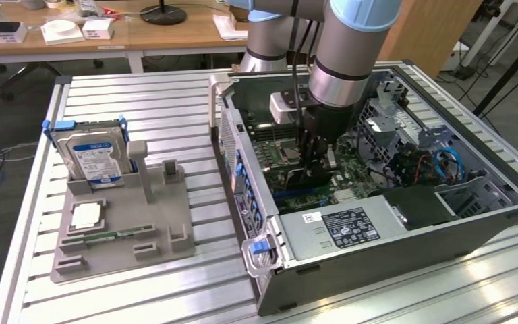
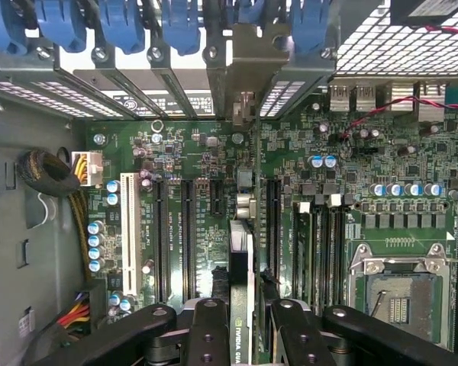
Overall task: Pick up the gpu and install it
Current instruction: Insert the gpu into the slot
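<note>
From the exterior view, my gripper (image 1: 311, 177) is down inside the open computer case (image 1: 475, 223), just above the motherboard (image 1: 282, 138). On the table outside, the grey holder tray (image 1: 119, 229) carries the hard drive (image 1: 94, 160), a CPU and a memory stick (image 1: 106, 236); its other stands look vacant.

From the wrist view, my fingers (image 2: 210, 335) are clamped on the gpu (image 2: 240, 252), which I hold on edge. It runs away from me toward the rear wall, its silver bracket (image 2: 244, 72) standing up among the slot covers with blue clips (image 2: 122, 23). The card's lower edge sits over the board beside the long black slots (image 2: 187, 236); whether it is already seated I cannot tell.

I judge I am in the install step, card picked and at the slot. Seating it calls for a straight, even press with the bracket lined up to its rear opening.
</note>
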Controlling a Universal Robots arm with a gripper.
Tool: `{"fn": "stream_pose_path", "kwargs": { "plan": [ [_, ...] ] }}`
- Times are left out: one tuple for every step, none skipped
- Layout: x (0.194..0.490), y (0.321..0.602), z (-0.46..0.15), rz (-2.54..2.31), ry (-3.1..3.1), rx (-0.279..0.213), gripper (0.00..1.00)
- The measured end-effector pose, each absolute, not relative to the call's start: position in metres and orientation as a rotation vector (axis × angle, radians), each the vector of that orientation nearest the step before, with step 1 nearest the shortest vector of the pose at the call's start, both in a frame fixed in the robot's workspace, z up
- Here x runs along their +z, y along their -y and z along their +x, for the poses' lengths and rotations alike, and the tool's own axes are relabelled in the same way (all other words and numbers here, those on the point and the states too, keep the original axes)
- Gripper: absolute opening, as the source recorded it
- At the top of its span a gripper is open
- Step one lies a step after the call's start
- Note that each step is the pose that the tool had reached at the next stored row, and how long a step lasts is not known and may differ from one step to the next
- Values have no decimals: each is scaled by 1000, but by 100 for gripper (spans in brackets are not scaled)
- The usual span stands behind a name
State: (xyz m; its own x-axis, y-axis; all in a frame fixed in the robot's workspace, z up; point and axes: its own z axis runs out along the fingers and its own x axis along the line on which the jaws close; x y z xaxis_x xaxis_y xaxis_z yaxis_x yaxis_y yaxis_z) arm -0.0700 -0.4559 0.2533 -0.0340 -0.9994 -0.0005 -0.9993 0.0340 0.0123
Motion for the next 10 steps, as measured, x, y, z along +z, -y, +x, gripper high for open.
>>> {"fn": "stream_pose_path", "kwargs": {
  "plan": [
    [252,456,-70,2178,2253,-14,26],
    [251,456,-70,2178,2253,-14,26],
    [250,456,-70,2178,2253,-14,26],
    [248,456,-70,2178,2253,-14,26],
    [248,456,-70,2178,2253,-14,26],
    [248,456,-70,2178,2253,-14,26],
    [248,456,-70,2178,2252,-14,26],
    [248,456,-70,2178,2253,-14,26],
    [248,456,-70,2178,2253,-14,26],
    [248,456,-70,2178,2253,-14,26]
  ]
}}
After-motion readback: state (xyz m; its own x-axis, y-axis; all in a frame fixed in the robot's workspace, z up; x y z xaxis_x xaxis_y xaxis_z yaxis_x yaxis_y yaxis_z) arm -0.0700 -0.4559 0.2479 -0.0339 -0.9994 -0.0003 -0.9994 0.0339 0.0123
